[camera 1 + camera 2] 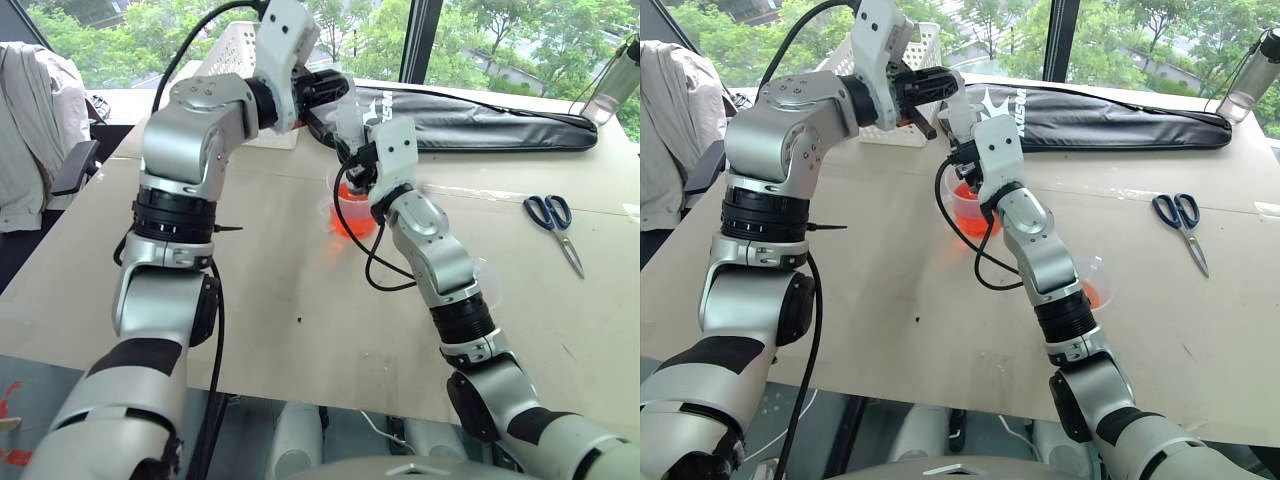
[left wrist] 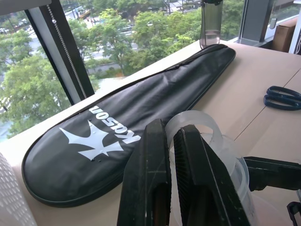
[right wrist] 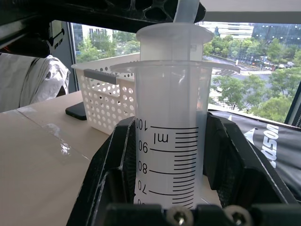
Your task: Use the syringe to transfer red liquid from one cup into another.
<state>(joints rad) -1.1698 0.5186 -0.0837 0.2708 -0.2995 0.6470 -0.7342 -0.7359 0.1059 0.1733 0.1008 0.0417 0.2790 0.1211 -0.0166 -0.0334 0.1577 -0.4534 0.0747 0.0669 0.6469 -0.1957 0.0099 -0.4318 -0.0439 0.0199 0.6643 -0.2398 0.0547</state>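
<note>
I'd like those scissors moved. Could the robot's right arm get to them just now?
Probably not right away. The table between is bare, but the right fingers are clamped on the syringe upright over the larger cup, and the scissors lie well off to its right.

Syringe [image 3: 171, 136]: large, clear plastic, black graduation marks, whitish plunger with round flange; stands upright over the larger cup.

Larger cup [image 1: 968, 212]: wide clear beaker, upright near the middle of the worktop, holding translucent orange-red liquid [image 1: 352, 220].

Smaller cup [image 1: 1096, 284]: clear, flared rim, upright nearer the worktop's front edge, a little orange-red liquid at its bottom; partly hidden.
</note>
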